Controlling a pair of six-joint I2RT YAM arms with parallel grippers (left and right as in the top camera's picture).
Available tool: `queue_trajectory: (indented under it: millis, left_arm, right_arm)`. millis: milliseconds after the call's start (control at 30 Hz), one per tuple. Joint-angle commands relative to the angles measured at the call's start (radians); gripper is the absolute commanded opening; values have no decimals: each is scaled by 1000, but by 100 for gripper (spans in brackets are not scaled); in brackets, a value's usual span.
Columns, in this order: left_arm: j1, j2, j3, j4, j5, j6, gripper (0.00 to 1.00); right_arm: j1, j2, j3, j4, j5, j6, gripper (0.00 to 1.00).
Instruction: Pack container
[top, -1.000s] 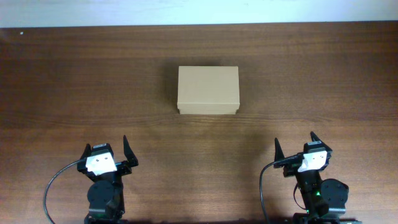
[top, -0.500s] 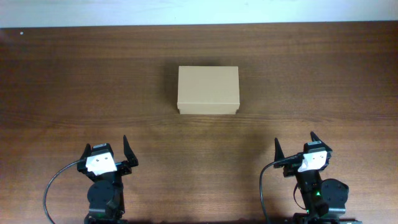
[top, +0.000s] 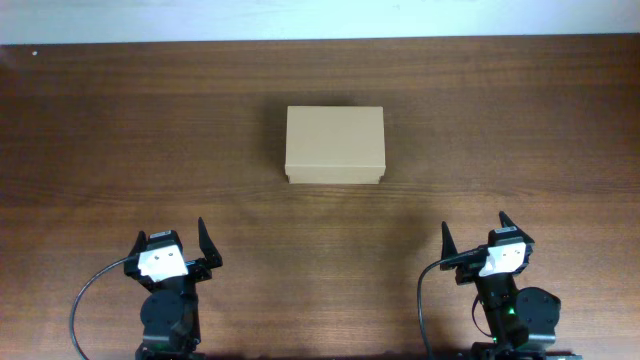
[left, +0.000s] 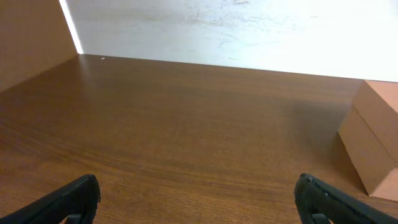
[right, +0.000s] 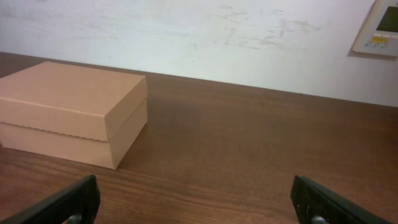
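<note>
My left gripper (top: 172, 238) and right gripper (top: 476, 232) gape wide, holding nothing, low in frame; the closed container (top: 335, 145) sits upper centre.

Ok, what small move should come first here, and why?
Probably ease the right end effector forward toward the box. Its lid is shut; this and the left end effector are open, empty and well short of it. Nothing to pack is in view, so opening the lid seems first.

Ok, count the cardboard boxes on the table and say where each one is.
1. The container lies closed on the table, roughly centred side to side, toward the far edge. No other shows in any view.
</note>
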Motion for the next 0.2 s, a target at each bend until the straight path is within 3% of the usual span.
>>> queue_trajectory:
  millis: [0,167]
  left_arm:
    - [6,1,3,-11,-3,13,100]
    - [6,1,3,-11,-3,13,100]
  right_arm:
    - [-6,-10,-9,3,-9,0,99]
    - [-6,-10,-9,3,-9,0,99]
